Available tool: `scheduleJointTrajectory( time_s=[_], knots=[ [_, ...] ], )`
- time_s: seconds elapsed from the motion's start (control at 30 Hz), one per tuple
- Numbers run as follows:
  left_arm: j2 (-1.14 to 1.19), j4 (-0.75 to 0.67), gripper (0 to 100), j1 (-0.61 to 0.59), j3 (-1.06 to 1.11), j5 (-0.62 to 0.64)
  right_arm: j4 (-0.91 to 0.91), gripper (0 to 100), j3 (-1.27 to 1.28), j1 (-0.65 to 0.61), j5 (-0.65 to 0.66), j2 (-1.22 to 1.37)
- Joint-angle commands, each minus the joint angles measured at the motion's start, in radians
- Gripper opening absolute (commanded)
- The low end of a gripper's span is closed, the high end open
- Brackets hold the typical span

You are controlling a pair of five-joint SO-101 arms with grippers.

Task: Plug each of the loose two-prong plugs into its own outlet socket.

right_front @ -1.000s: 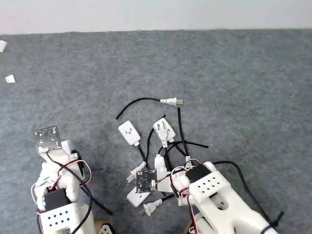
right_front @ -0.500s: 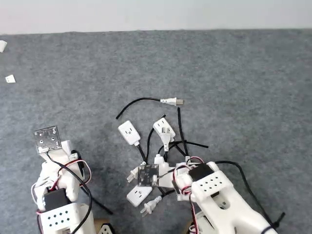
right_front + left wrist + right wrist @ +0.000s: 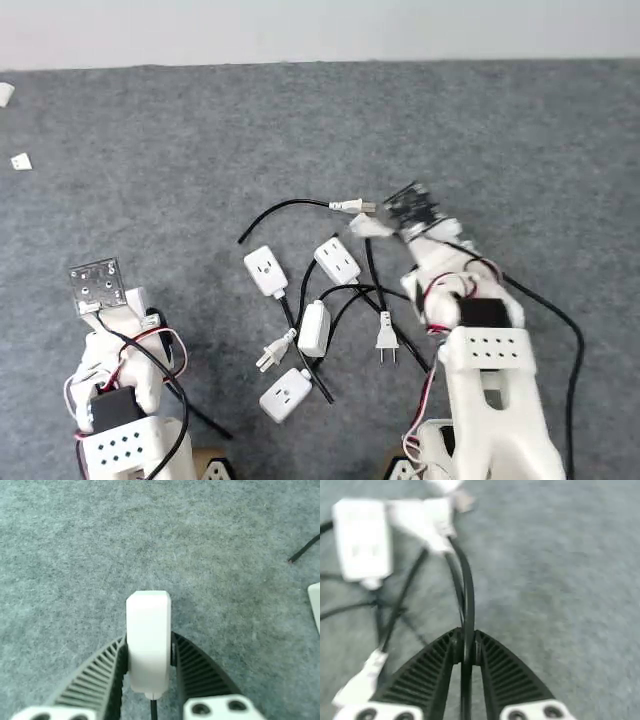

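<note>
My left gripper (image 3: 148,640) is shut on a white outlet socket (image 3: 148,630), held upright just above the grey carpet; that arm (image 3: 120,370) sits at the near left. My right gripper (image 3: 466,632) is shut on a black cord (image 3: 468,600) that runs to a blurred white piece (image 3: 427,522). In the high view the right gripper (image 3: 423,267) is at the far right of the pile, beside a plug (image 3: 348,207). Two more plugs (image 3: 387,345) (image 3: 272,352) lie loose among white sockets (image 3: 265,272) (image 3: 338,260) (image 3: 285,393).
Black cords cross each other between the sockets in the middle of the grey carpet (image 3: 520,140). Another white block (image 3: 314,328) lies among them. Two small white scraps (image 3: 20,161) lie at the far left edge. A pale wall borders the far side.
The right arm has swung from the near side of the pile up to its far right, dragging a cord. Plugs and sockets shifted and spread out. The left arm stayed still.
</note>
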Motion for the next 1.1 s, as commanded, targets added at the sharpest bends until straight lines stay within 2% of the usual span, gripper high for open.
scheduleJointTrajectory(
  time_s=[0.0, 0.17, 0.37, 0.43, 0.57, 0.7, 0.8, 0.9, 1.0, 1.07],
  knots=[
    [-0.009, -0.026, 2, 0.005, -0.013, -0.009, -0.033, 0.9, -0.061, 0.031, -0.049, -0.015],
    [-0.009, -0.026, 2, 0.005, -0.013, -0.009, -0.044, 2.4, -0.075, 0.053, -0.115, 0.064],
    [-0.009, -0.028, 2, 0.005, -0.013, -0.009, -0.051, 26.7, -0.189, 0.074, -0.112, 0.271],
    [-0.009, -0.028, 2, 0.005, -0.013, -0.009, -0.008, 30.2, -0.247, 0.067, -0.115, 0.317],
    [-0.009, -0.028, 2, 0.005, -0.013, -0.009, 0.182, 30.2, -0.4, 0.001, -0.124, 0.314],
    [-0.009, -0.028, 2, 0.005, -0.013, -0.009, 0.351, 28.2, -0.506, -0.119, -0.281, 0.274],
    [-0.009, -0.028, 2, 0.005, -0.013, -0.009, 0.433, 17.8, -0.511, -0.278, -0.304, 0.243],
    [-0.009, -0.028, 2, 0.005, -0.013, -0.009, 0.483, 8.2, -0.473, -0.433, -0.265, 0.223],
    [-0.009, -0.028, 2, 0.005, -0.013, -0.009, 0.489, 9.8, -0.387, -0.556, -0.152, 0.205],
    [-0.009, -0.028, 2, 0.005, -0.013, -0.009, 0.489, 13.5, -0.311, -0.633, 0.0, 0.2]
  ],
)
